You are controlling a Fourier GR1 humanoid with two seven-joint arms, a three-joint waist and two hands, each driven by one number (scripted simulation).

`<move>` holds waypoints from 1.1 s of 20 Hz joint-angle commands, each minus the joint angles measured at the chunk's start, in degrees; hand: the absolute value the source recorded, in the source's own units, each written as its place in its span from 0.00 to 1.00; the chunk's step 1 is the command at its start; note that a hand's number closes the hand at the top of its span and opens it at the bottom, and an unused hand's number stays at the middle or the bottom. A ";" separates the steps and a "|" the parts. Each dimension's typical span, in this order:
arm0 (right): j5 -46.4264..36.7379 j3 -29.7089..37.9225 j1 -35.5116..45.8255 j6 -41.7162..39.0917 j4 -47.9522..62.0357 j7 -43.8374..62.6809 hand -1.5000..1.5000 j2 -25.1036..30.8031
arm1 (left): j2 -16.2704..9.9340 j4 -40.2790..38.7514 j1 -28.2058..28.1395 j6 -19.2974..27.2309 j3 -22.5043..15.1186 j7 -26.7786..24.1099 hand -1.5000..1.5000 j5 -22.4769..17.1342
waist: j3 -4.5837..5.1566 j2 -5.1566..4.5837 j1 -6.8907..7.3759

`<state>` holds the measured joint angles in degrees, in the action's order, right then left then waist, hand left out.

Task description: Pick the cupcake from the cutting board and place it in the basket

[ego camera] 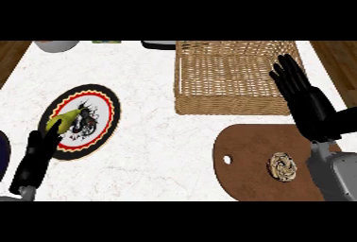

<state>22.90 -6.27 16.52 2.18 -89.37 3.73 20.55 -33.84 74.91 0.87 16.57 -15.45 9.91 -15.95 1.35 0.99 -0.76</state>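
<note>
One cupcake (282, 166) sits on the brown cutting board (244, 160), below the wicker basket (233, 75). The right hand (303, 97) hovers above with fingers straight, grasping nothing; the left hand (35, 163) holds a pear at a plate (105, 111).

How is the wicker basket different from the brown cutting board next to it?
The basket is woven, pale tan and rectangular with raised walls; the cutting board is flat, smooth, dark brown and rounded, with a small hole near its left end. The basket looks empty, while the cutting board carries the cupcake. The basket lies farther from the robot, the cutting board nearer. Both rest on the white counter, on the robot's right side.
</note>
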 commanded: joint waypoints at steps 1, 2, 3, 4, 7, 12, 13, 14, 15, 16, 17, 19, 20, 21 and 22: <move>4.20 0.03 0.44 -7.24 -2.64 0.54 1.00 1.19 | 0.21 1.89 -0.66 -2.34 1.20 0.65 0.50 -1.85 | -1.37 -0.86 0.93; 5.75 -3.28 3.47 -11.44 -1.57 -0.82 1.00 -0.83 | 3.49 -1.26 0.27 -1.19 0.45 -0.69 0.50 -2.03 | -1.33 -1.20 1.41; 9.94 -4.11 2.87 -17.94 -3.78 -0.45 1.00 0.52 | 5.86 0.96 -1.17 -0.14 -1.45 -0.51 0.50 -1.96 | -1.40 -1.02 1.58; 12.39 -5.83 3.17 -21.65 -5.32 -1.37 1.00 -0.66 | 5.86 0.28 -2.08 -1.33 -0.76 -1.24 0.50 -3.24 | -1.39 -1.06 2.12; 11.82 -14.84 7.35 -35.40 -10.91 -4.22 1.00 0.18 | 8.50 1.02 -2.10 -2.51 -3.11 0.14 0.50 -4.20 | -1.47 -1.08 4.58; 3.14 -21.06 -9.77 -45.51 -21.58 -12.59 0.00 4.90 | 9.12 1.30 -7.00 -2.08 -1.44 -1.97 0.50 -5.53 | -1.47 -0.36 -0.92; 0.90 -19.48 -12.92 -45.97 -25.15 -13.54 0.00 7.97 | 8.31 2.67 -5.95 -1.69 -0.47 0.78 0.50 -6.36 | -1.51 -0.21 -1.77; -4.64 -18.27 -13.61 -46.09 -24.14 -16.03 0.00 8.00 | 9.61 -0.25 -4.51 -1.16 -0.73 -0.63 0.50 -5.06 | -1.46 -0.63 -1.48; -5.12 -16.43 -14.19 -44.95 -28.06 -14.09 0.00 10.80 | 8.22 4.20 -8.12 -2.47 -1.54 -0.39 0.50 -5.58 | -1.46 -0.27 -1.10; -7.00 -13.39 -12.08 -44.10 -29.04 -13.91 0.00 12.07 | 7.42 0.46 -8.98 -4.41 0.76 -3.18 0.50 -6.92 | -1.36 -0.35 -1.18; -11.35 -10.94 -10.27 -41.86 -30.06 -13.26 0.00 12.69 | 7.47 1.89 -7.98 -3.72 -0.23 -1.49 0.50 -6.18 | -1.41 -0.10 -1.91; -16.45 -5.40 -6.15 -39.50 -31.97 -13.14 0.00 14.69 | 7.56 2.21 -7.91 -2.85 0.46 -1.16 0.50 -6.31 | -1.41 0.01 -1.90; -19.71 -3.70 -4.12 -37.66 -32.34 -11.38 0.00 15.53 | 6.98 4.12 -9.18 -3.34 -0.51 -0.75 0.50 -5.95 | -1.42 0.15 -1.14; -20.03 -0.29 -3.59 -39.02 -32.60 -12.68 0.00 18.40 | 7.26 2.27 -9.86 -4.41 0.42 -3.13 0.50 -6.53 | -1.35 -0.20 -1.12; -21.15 0.67 -2.24 -39.05 -33.11 -12.35 0.00 19.19 | 8.16 2.28 -8.47 -3.74 -0.53 -1.74 0.50 -5.88 | -1.35 -0.52 -0.93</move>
<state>8.55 -12.23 10.99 -37.78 -119.28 -8.64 35.02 -27.08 78.73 -6.06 13.76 -14.61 7.06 -21.23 -0.52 1.03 -1.87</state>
